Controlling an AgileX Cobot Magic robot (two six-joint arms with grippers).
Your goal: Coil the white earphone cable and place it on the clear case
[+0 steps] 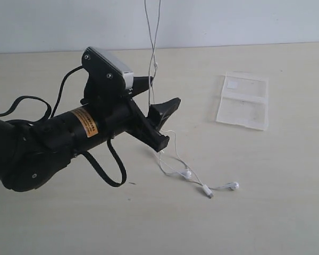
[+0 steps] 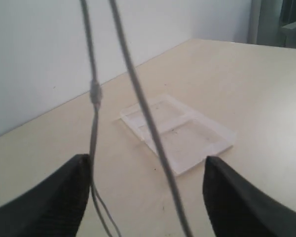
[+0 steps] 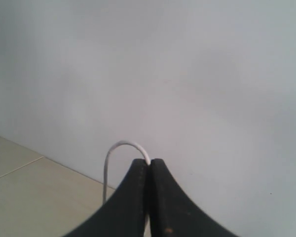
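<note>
The white earphone cable (image 1: 152,53) hangs in two strands from above the exterior view's top edge down to the table. Its earbuds (image 1: 234,185) lie on the tabletop in front. My left gripper (image 1: 165,90) is open, raised above the table, and both strands (image 2: 135,74) pass between its spread fingers; one strand runs along a finger (image 2: 64,197). My right gripper (image 3: 149,161) is shut on a loop of the cable (image 3: 122,143), high up and outside the exterior view. The clear case (image 1: 242,101) lies flat on the table at the right, also showing beyond the left jaws as the case (image 2: 187,136).
A pale wall runs along the table's far edge (image 1: 228,45). The left arm's black cables (image 1: 103,170) loop over the table at the left.
</note>
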